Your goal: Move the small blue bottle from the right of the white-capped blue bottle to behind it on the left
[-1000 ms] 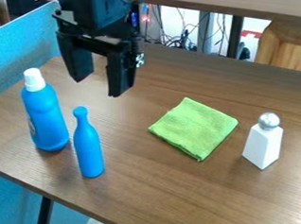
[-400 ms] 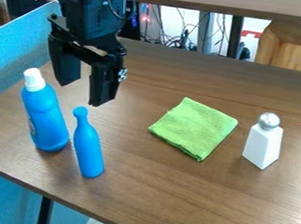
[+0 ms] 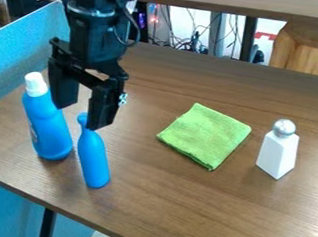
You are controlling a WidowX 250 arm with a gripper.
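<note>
Blue plastic, it seems: our slim bottle (image 3: 93, 159) stands upright beside the larger bottle (image 3: 48, 127). In the camera view, the gripper (image 3: 82, 114), spread and empty, has lowered towards its neck, apparently lining up a grasp.

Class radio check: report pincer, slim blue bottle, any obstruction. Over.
Pincer open, empty, near neck of slim blue bottle. Bottle upright on table. White-capped blue bottle close beside it, possible obstruction.

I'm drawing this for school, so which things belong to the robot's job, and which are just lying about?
Probably in the job:
gripper
slim blue bottle

Probably just lying about:
bigger blue bottle
green cloth
white bottle
</note>
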